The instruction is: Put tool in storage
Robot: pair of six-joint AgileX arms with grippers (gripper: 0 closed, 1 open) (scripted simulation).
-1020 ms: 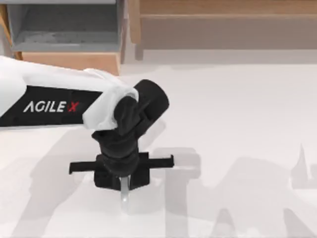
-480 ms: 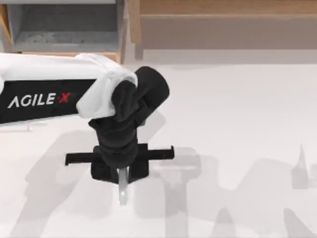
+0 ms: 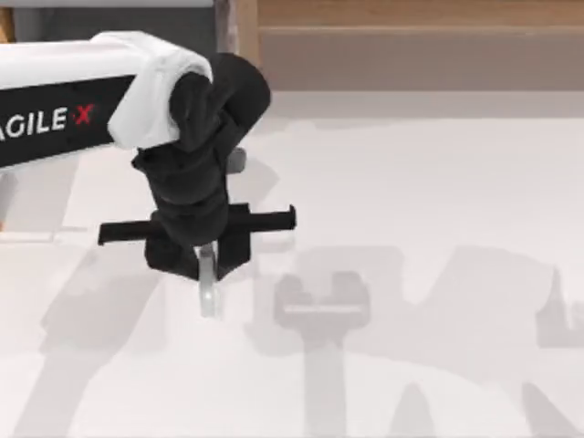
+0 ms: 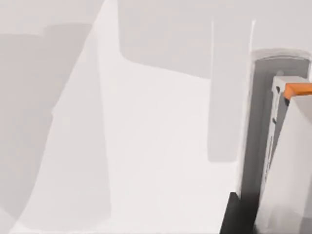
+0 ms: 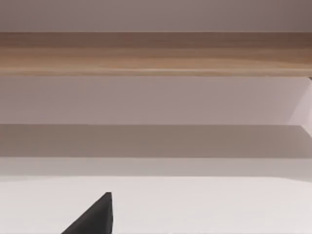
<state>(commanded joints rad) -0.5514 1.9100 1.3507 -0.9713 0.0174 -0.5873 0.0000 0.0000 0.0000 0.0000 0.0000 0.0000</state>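
Left pincer (image 3: 206, 265) apparently clamping tool (image 3: 208, 294), mid-table.

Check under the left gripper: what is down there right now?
The tool sticks out from below the left gripper, bulb end free over bare table. Its upper end is covered by the gripper body, so the grip itself is hidden.

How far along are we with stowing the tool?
Pickup looks done: in the top view the left gripper is shut on the tool, which sticks out below the fingers, off the table. In hand: carrying it toward the drawer at the top left, partly hidden under the arm. Left: reach over the drawer and release the tool inside.
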